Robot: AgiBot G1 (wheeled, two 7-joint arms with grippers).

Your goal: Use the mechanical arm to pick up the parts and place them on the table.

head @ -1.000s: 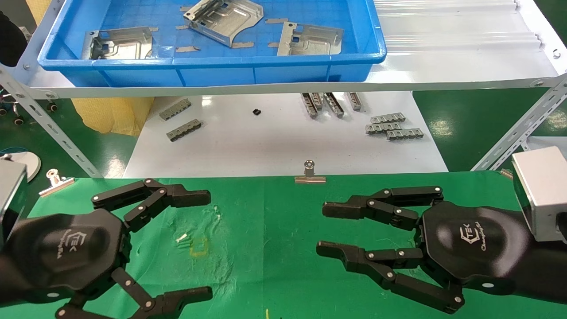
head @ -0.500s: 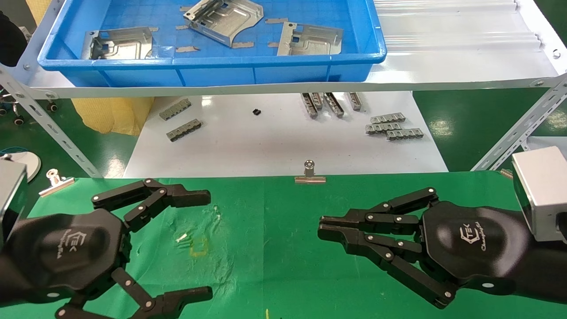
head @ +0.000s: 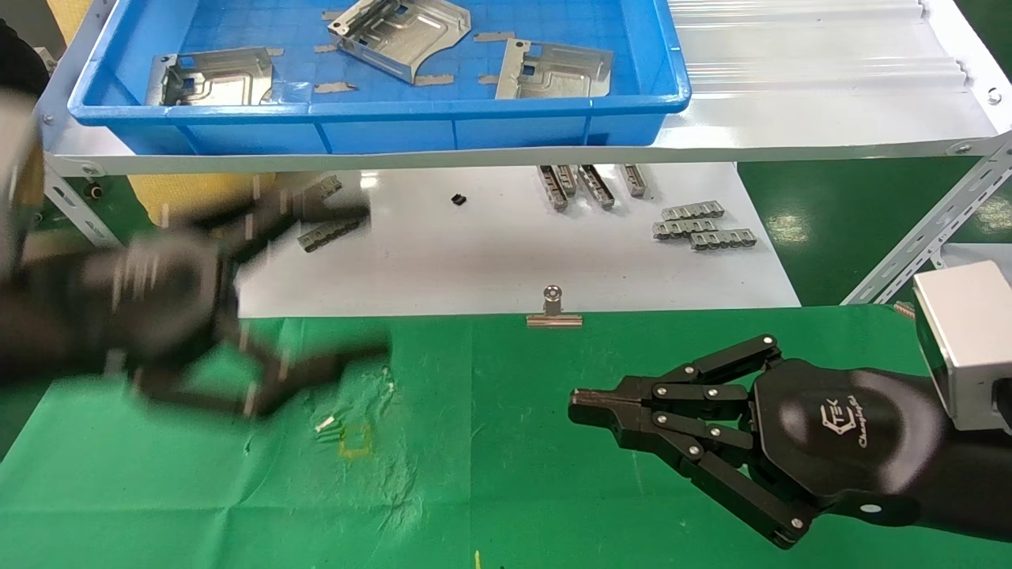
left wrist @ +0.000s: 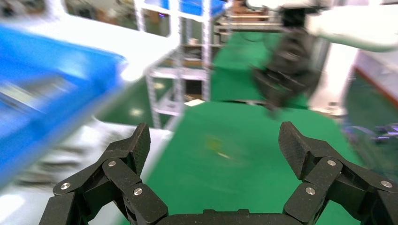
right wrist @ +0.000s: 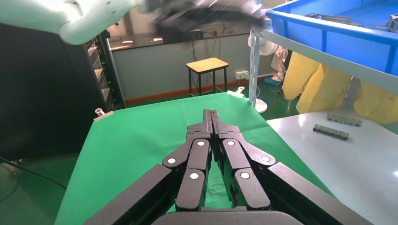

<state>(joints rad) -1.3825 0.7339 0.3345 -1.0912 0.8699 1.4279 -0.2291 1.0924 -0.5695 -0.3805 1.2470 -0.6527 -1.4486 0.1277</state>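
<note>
A factory workshop: a blue bin (head: 371,118) of stamped metal parts (head: 399,35) on steel racking (head: 925,229), green painted floor (head: 830,213), and a cloth-covered tabletop (head: 490,474).

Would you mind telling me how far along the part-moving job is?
Nothing is done: all three shiny silver stamped plates lie in the blue plastic bin, none on the green cloth table. Left pincer is open and empty; right pincer shut, empty. Everything remains.
</note>
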